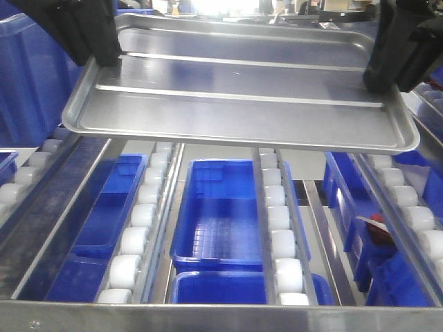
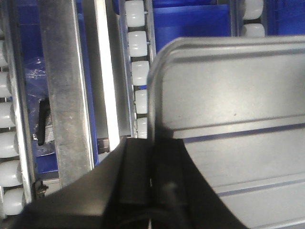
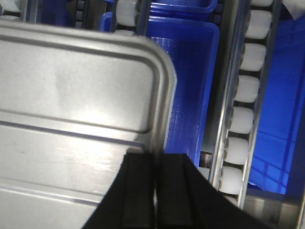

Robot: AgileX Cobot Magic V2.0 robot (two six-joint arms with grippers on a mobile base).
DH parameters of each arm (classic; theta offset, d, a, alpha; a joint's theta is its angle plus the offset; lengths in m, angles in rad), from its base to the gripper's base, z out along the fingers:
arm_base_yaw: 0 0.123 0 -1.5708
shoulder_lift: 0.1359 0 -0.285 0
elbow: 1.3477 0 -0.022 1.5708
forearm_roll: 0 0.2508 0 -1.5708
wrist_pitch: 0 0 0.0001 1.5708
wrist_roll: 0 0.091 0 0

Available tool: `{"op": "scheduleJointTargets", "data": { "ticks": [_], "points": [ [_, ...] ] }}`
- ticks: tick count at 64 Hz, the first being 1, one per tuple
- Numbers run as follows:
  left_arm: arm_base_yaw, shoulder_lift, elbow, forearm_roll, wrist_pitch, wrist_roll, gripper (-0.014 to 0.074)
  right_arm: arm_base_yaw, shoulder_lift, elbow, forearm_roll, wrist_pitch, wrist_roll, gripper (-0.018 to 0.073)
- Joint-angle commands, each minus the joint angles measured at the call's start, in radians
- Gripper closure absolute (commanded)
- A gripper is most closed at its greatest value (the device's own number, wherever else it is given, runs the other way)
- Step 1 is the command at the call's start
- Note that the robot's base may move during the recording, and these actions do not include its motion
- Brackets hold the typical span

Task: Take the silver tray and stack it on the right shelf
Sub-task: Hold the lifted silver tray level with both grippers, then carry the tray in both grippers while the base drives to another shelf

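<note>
The shiny rectangular silver metal tray [image 1: 242, 104] hangs roughly level in the air above the steel-framed roller-rack shelf [image 1: 221, 315], clear of its white rollers [image 1: 131, 242] and of the blue plastic bins [image 1: 221, 207] underneath. The left gripper [image 2: 151, 177] has its black jaws pinched on the raised rim of one short end, just beside a rounded corner. The right gripper [image 3: 156, 191] grips the opposite end the same way, so both pairs of jaws are closed down to the thickness of the rim. The tray looks like thin sheet metal: probably light, and stiff enough thanks to the rim and the two long ridges. Its polished surface is likely slippery. The rim is the only sensible hold, and so narrow a pinch could let the tray pivot or slide, so the two ends should travel together. No brand, label or writing can be read anywhere.
</note>
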Motion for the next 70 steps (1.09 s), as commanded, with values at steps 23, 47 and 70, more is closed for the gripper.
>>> {"op": "scheduleJointTargets", "data": {
  "ticks": [23, 47, 70],
  "points": [
    [-0.006, -0.032, -0.031, 0.042, -0.008, 0.002, 0.0689, -0.002, -0.034, -0.035, -0.035, -0.029, -0.02, 0.0503],
    [-0.006, -0.032, -0.031, 0.042, -0.008, 0.002, 0.0689, -0.002, -0.034, -0.035, -0.035, -0.029, -0.02, 0.0503],
    [-0.006, -0.032, -0.031, 0.042, -0.008, 0.002, 0.0689, -0.002, -0.034, -0.035, -0.035, -0.029, -0.02, 0.0503]
  ]
}}
